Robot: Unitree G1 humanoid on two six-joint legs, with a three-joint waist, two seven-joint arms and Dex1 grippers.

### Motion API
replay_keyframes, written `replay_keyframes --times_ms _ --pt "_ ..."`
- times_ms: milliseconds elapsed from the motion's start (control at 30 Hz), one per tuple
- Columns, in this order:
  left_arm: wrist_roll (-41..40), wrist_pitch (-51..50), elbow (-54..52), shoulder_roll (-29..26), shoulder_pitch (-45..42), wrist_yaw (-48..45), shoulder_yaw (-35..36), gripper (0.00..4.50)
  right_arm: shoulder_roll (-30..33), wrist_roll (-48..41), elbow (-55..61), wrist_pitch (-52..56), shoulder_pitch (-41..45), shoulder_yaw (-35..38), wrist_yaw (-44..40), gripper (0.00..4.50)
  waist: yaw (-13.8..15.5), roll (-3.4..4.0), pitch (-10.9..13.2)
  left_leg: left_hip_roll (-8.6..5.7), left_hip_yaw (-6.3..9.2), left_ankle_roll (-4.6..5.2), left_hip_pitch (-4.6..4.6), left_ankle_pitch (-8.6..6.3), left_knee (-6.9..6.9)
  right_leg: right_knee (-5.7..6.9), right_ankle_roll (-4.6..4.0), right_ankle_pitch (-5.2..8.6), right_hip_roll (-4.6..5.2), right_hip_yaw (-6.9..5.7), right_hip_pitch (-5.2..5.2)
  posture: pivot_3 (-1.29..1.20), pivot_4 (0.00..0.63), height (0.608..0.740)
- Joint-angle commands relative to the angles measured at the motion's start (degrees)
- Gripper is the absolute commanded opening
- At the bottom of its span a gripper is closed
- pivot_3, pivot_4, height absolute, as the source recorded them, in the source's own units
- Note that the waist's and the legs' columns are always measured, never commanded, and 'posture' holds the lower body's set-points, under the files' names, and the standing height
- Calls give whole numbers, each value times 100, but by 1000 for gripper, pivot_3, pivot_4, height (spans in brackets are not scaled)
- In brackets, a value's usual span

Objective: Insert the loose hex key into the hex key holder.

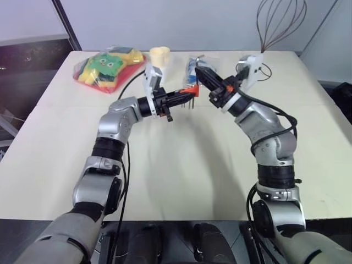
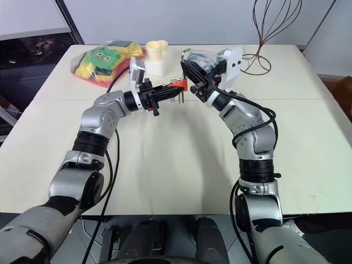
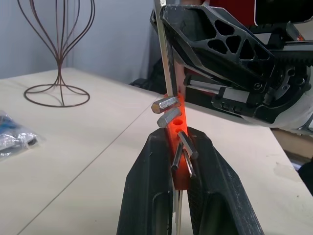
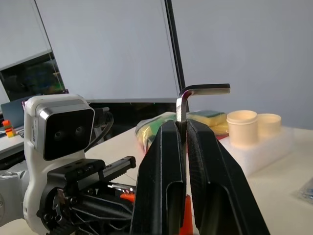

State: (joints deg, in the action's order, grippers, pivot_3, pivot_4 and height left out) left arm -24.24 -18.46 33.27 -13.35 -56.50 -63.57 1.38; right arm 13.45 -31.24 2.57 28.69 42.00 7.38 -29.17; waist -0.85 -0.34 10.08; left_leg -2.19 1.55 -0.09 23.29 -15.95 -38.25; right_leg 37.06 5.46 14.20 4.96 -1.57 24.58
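With the left gripper (image 3: 177,161) clamped on the hex key holder (image 3: 178,142) above the table (image 1: 181,165) and the right gripper (image 4: 183,142) pinching the loose hex key (image 4: 188,100) beside it, the key's long end should line up squarely with an empty hole before pushing

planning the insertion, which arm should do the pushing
Likely the right: its gripper is shut on the thin silver L-shaped hex key, poised by the red-orange plastic holder, which the left gripper only clamps steady.
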Motion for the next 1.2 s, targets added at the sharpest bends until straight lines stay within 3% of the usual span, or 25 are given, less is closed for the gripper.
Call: replay_keyframes --times_ms 33,567,667,833,900,1067,1200 --pt "-125 96 -155 -56 -128 -29 192 0 78 -33 237 -96 -40 99 34 21 1 0 0 0 0 0 0 0 0 0 0 0 0 0 0 0 150 740" --pt "-155 162 -83 -54 -203 34 292 0 349 119 245 -195 -113 10 -111 21 3 0 0 0 0 0 0 0 0 0 0 0 0 0 0 0 150 740" --pt "-148 175 -76 -57 -201 35 288 0 379 144 237 -219 -124 -9 -118 1121 6 0 0 0 0 0 0 0 -1 0 0 0 0 0 0 0 150 740" --pt "-116 172 -98 -53 -178 20 313 0 448 212 283 -240 -158 -36 -136 3779 4 0 0 0 0 -1 0 1 -1 0 0 0 0 0 0 0 150 740" --pt "-104 174 -111 -61 -170 19 308 0 529 238 342 -217 -187 -32 -154 4467 4 0 0 0 0 -1 0 0 -1 0 0 0 0 0 0 0 150 740" --pt "-173 -103 -385 -199 52 -64 287 0 1284 275 735 -153 -488 -2 -626 4467 20 0 0 -2 0 1 2 -1 -2 -1 0 0 2 0 0 0 150 740" --pt "-628 -1182 -981 -430 620 -124 371 0 2171 434 1147 -197 -840 -230 -1387 4467 -4 0 0 0 0 8 1 -4 -1 -2 0 0 0 0 0 0 150 740"
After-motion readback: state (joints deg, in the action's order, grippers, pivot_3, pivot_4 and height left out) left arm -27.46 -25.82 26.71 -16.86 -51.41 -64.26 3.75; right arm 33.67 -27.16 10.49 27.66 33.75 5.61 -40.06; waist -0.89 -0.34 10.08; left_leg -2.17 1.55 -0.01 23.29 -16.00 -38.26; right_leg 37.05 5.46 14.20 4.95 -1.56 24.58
